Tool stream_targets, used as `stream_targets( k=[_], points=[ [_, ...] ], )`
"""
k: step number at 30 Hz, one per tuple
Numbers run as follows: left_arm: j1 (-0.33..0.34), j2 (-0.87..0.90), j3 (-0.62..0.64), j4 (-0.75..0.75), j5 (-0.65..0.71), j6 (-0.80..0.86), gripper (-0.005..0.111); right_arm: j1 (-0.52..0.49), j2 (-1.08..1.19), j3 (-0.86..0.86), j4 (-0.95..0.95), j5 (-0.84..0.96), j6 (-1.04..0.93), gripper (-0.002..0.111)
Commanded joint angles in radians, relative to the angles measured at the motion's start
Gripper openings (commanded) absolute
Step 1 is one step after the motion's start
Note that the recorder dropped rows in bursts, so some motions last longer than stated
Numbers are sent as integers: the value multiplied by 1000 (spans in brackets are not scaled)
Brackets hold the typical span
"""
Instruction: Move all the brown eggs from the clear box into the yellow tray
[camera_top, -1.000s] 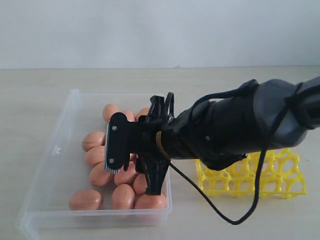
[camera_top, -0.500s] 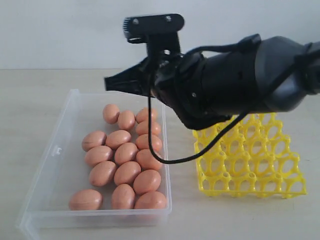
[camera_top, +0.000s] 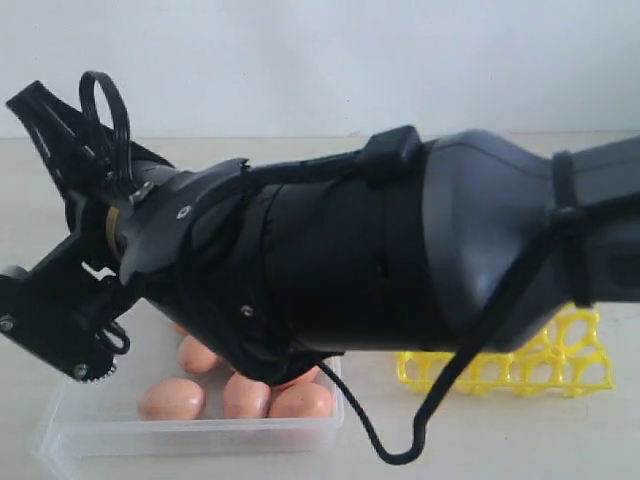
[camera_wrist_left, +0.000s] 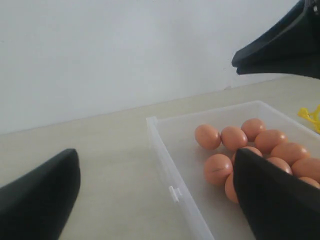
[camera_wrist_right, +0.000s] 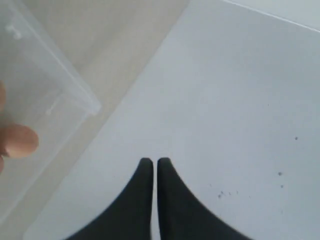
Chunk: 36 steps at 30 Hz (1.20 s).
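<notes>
Bright, even light.
Shadows are faint; the near black arm (camera_top: 340, 270) looks slightly soft, without glare.

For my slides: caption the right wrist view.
Right gripper, jaws shut and empty, aims past the clear box toward the wall.

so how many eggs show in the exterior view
6: three eggs in a row by the box's near wall, three behind them. The arm hides the rest, likely more.
</notes>
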Motion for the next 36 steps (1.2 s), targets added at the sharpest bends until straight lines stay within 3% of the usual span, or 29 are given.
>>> stream_targets(
  k=[1,6,10,14,17,21,23,25,27,29,32,33,34,36],
  points=[
    [-2,-4,4,-7,-9,-8,78,2,1,-62,5,155,245,0],
    [-2,-4,4,-7,-9,-8,78,2,-47,-130,5,134,983,0],
    [-2,-4,4,-7,-9,-8,78,2,-54,-130,5,6,1191,0],
    [-2,-4,4,-7,-9,-8,78,2,-40,-130,5,50,1445,0],
    [-2,-4,4,-7,-9,-8,78,3,-40,-126,5,50,1531,0],
    [-2,-4,4,-7,-9,-8,78,1,-39,-126,41,-11,1379,0],
    [-2,-4,4,-7,-9,-8,78,-32,-45,-126,267,-111,1029,0],
    [-2,-4,4,-7,-9,-8,78,-109,-54,-131,935,-96,84,0],
    [-2,-4,4,-7,-9,-8,78,-163,-46,-131,1417,3,-489,0],
    [-2,-4,4,-7,-9,-8,78,-214,-39,-131,1605,3,-540,3],
    [-2,-4,4,-7,-9,-8,78,-266,-37,-134,1606,-49,-222,25],
    [-2,-4,4,-7,-9,-8,78,-284,-37,-149,1604,7,-200,36],
    [-2,-4,4,-7,-9,-8,78,-294,-37,-157,1604,52,-200,41],
    [-2,-4,4,-7,-9,-8,78,-348,-14,-192,1580,324,-248,45]
  ],
)
